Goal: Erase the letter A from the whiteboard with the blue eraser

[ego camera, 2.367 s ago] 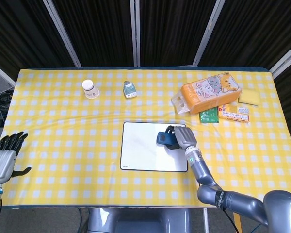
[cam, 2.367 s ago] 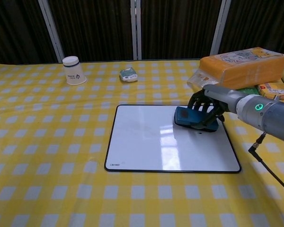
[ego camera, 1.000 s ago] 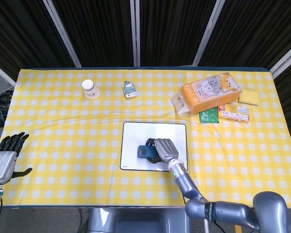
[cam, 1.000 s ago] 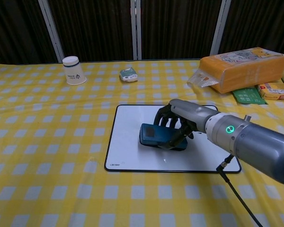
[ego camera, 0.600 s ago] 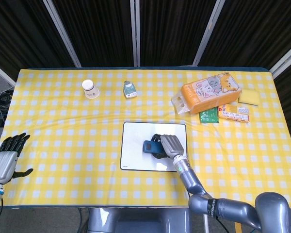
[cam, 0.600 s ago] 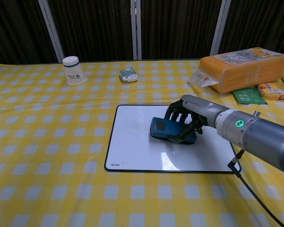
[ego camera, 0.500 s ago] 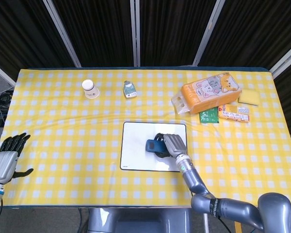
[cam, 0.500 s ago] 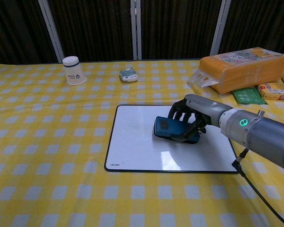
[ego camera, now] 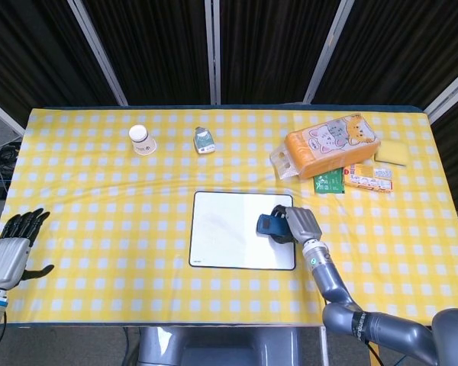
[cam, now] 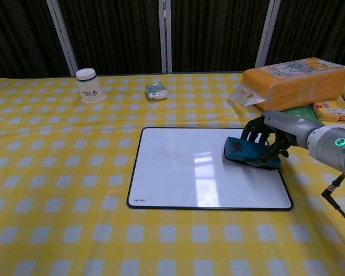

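A yellow-and-white checked tablecloth is covering the whole table. At its centre a rectangular white whiteboard with a thin black frame is lying flat; its surface is showing only glare and a small printed brand name in its lower-left corner, and no handwritten letter is readable on it.

At two o'clock from the board, an orange tissue pack printed with cats is lying beside a green packet, a yellow sponge and a flat orange box; the chest view is cutting these last two off at its right edge.

The right hand is gripping the blue rectangular eraser, fingers curled over its top, pressing it on the board's three o'clock edge; whether its underside is lying fully flat is hard to judge.

The left hand is hanging at eight o'clock, off the table, fingers apart and holding nothing.

At eleven o'clock a white paper cup is sitting upside down, and at twelve a small green-and-white packet is lying.
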`<state>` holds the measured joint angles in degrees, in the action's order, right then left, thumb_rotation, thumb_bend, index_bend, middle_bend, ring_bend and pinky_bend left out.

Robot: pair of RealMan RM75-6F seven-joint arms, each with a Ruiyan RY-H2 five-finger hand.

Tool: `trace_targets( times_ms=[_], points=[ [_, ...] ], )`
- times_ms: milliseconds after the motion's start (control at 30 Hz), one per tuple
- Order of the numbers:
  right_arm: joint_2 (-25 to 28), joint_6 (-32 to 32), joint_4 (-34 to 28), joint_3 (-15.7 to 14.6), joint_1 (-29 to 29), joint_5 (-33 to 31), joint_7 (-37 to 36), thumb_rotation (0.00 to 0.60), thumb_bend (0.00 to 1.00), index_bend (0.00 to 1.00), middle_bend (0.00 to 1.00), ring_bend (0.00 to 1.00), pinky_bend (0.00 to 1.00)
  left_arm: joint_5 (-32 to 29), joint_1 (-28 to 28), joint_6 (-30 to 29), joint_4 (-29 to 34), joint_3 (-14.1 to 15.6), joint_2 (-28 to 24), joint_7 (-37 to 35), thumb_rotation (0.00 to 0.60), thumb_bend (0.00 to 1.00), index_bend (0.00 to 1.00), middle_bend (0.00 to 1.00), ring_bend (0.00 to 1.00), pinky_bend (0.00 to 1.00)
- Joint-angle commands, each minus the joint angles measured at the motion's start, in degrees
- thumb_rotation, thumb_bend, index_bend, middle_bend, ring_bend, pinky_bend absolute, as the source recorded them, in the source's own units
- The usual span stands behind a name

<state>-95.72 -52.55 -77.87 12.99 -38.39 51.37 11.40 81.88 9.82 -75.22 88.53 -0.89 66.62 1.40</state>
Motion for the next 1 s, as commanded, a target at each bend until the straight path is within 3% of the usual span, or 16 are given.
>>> trace_targets(
  times_ms=[33, 300, 500, 800, 1000],
  points=[
    [1.5, -0.9, -1.0, -0.1, 0.9, 0.7, -0.4, 0.6, 0.33, 0.87, 0.75, 0.74, 0.76, 0.1, -0.1, -0.3, 0.2, 0.0, -0.1, 0.0, 0.6, 0.13, 0.0, 0.0, 0.0, 0.0],
    [7.5, -5.2, -8.6, 1.2, 3.2, 3.6, -1.7, 0.6, 0.33, 0.87, 0.75, 0.74, 0.76, 0.2, -0.3, -0.9, 0.5, -0.1, -0.5, -0.5, 0.6, 0.13, 0.0, 0.0, 0.0, 0.0],
    [11.2, -9.1, -11.3, -0.8, 5.5, 7.8, -0.3, 0.6, 0.33, 0.87, 0.75, 0.74, 0.76, 0.6, -0.5, -1.3, 0.6, 0.1, -0.5, -0.1, 0.6, 0.13, 0.0, 0.0, 0.0, 0.0],
    [13.4, -10.5, -4.5, -6.8, 8.4, 17.9, -2.8, 0.6, 0.33, 0.86, 0.75, 0.74, 0.76, 0.8, -0.5, -1.4, 0.6, 0.2, 0.0, 0.8, 0.6, 0.13, 0.0, 0.0, 0.0, 0.0],
    [12.4, -10.3, -0.8, -8.8, 9.1, 20.3, -0.7, 0.6, 0.33, 0.85, 0.7, 0.69, 0.69, 1.2, -0.5, -1.5, 1.0, 0.4, 0.3, 1.9, 0.6, 0.13, 0.0, 0.0, 0.0, 0.0]
  ],
)
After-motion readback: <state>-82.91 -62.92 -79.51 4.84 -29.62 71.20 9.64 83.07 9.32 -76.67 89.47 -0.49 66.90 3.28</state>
